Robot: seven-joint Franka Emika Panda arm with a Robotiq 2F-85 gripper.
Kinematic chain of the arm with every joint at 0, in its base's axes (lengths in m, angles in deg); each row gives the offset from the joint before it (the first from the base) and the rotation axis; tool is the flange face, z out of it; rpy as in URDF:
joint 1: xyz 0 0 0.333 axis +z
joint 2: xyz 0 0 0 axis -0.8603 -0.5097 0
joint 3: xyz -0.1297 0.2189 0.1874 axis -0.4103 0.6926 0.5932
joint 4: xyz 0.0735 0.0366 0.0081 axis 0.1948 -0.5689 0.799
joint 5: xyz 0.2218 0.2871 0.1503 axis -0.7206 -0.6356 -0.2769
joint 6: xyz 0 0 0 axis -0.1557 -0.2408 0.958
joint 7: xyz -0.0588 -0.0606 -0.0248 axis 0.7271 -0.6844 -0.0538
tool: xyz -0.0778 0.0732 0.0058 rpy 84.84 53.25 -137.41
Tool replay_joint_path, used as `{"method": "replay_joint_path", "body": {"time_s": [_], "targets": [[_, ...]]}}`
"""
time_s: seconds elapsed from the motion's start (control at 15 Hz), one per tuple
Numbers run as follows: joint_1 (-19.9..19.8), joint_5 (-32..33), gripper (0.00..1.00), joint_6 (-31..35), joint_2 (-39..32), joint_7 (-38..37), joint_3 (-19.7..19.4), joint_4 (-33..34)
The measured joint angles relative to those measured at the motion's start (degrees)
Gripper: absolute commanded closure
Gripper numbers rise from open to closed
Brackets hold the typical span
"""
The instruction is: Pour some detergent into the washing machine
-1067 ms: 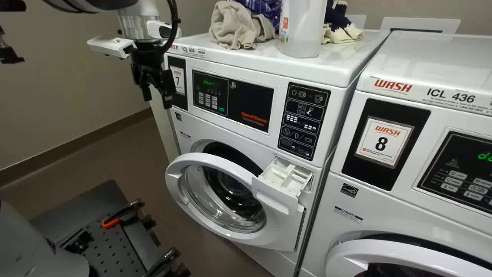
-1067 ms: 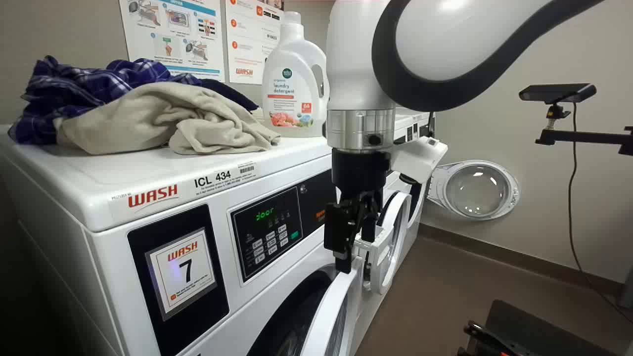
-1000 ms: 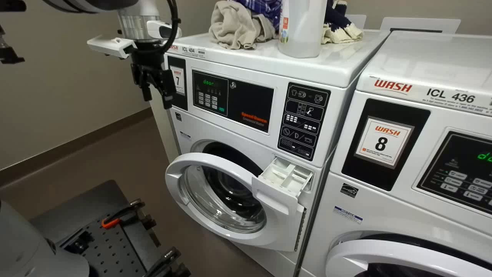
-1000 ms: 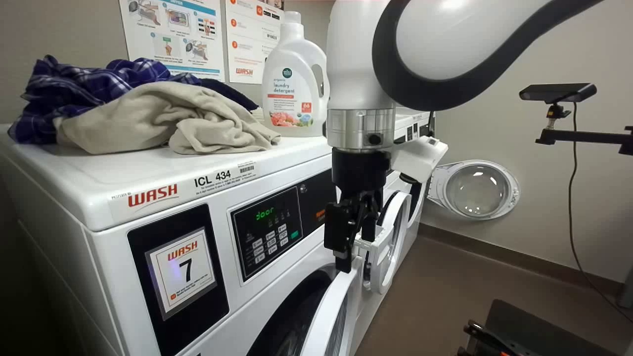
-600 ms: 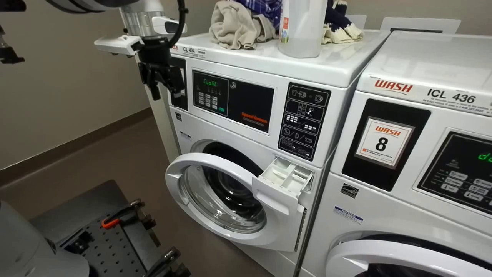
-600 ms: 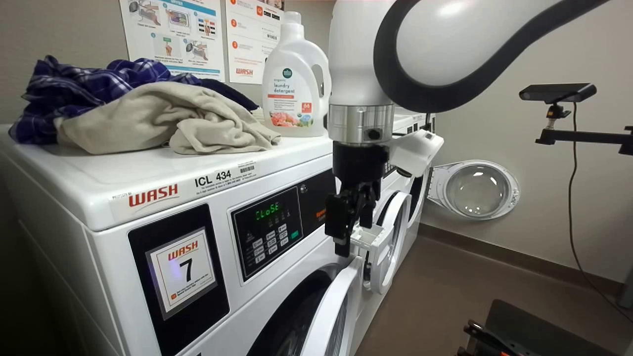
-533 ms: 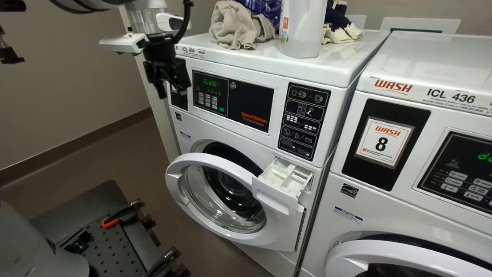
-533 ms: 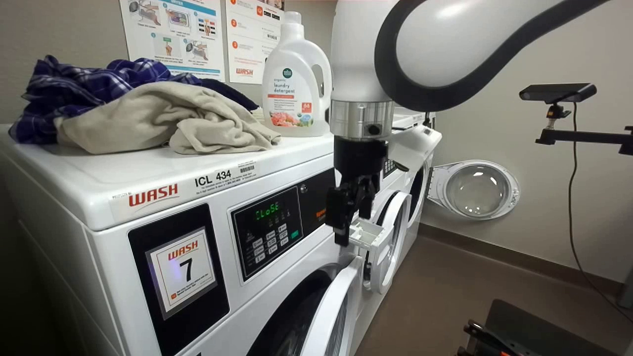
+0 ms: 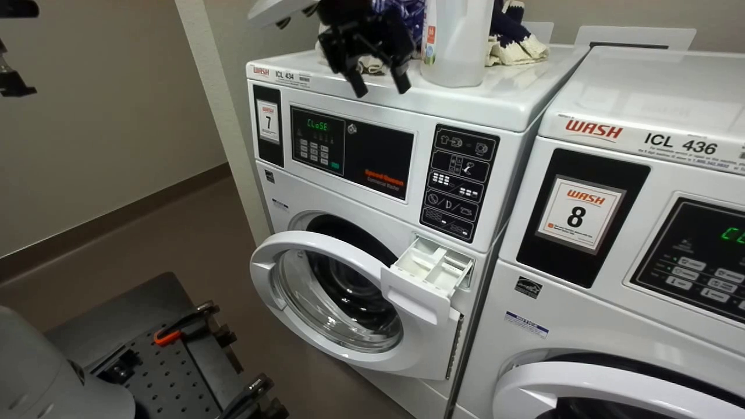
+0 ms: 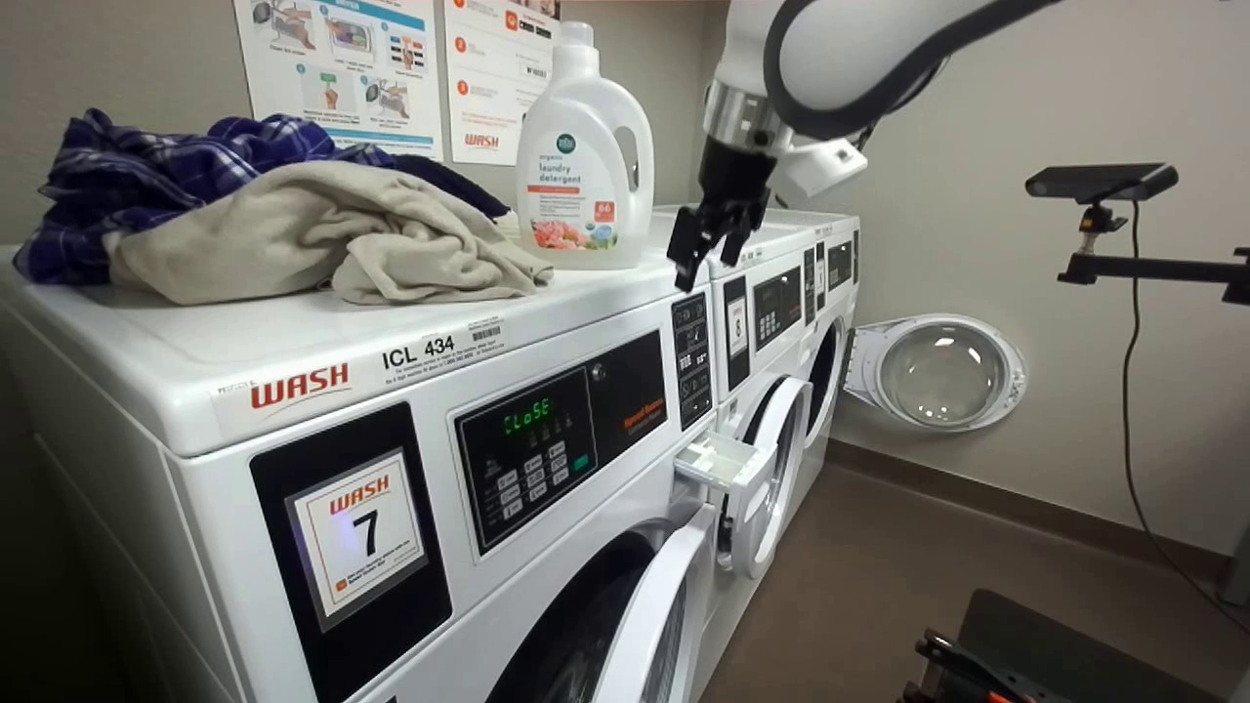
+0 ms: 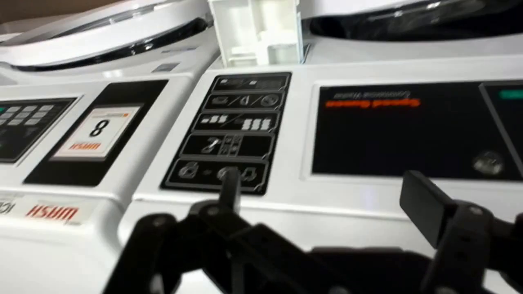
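The translucent white laundry detergent bottle (image 9: 457,55) stands upright on top of washing machine 7 (image 9: 372,218); it also shows in an exterior view (image 10: 586,161). The bottle is out of the wrist view. The machine's detergent drawer (image 9: 413,295) is pulled out and its compartments show; the drawer is at the top of the wrist view (image 11: 256,34). My gripper (image 9: 381,88) is open, empty and tilted, above the machine's front top edge near the bottle, apart from it. In the wrist view its fingers stand wide apart (image 11: 322,179) over the white top edge.
A beige cloth (image 10: 293,234) and a blue plaid cloth (image 10: 195,171) lie on the machine beside the bottle. The round door (image 9: 326,244) stands open below the drawer. Washing machine 8 (image 9: 611,302) stands alongside. A camera on a bracket (image 10: 1104,184) is at the side.
My gripper has risen from in front of the control panel to the machine's top edge, moved closer to the bottle's handle side, and tilted. The machine's display changed from "door" to "CLOSE".
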Motion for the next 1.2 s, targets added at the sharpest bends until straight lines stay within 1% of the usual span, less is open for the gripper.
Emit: {"method": "replay_joint_path", "body": {"time_s": [0.27, 0.47, 0.73, 1.0, 1.2], "targets": [[-1.49, 0.7, 0.0, 3.99, -3.43, 1.36, -2.23, 7.3], [-2.25, 1.51, 0.0, 7.02, -6.69, 1.35, -2.59, 12.24], [-3.15, 4.58, 0.0, 10.54, -11.73, 0.53, -2.68, 18.31], [-3.18, 5.42, 0.0, 12.16, -14.61, 0.42, -2.91, 22.61], [-2.89, 5.45, 0.0, 13.23, -15.12, 0.42, -2.91, 23.89]]}}
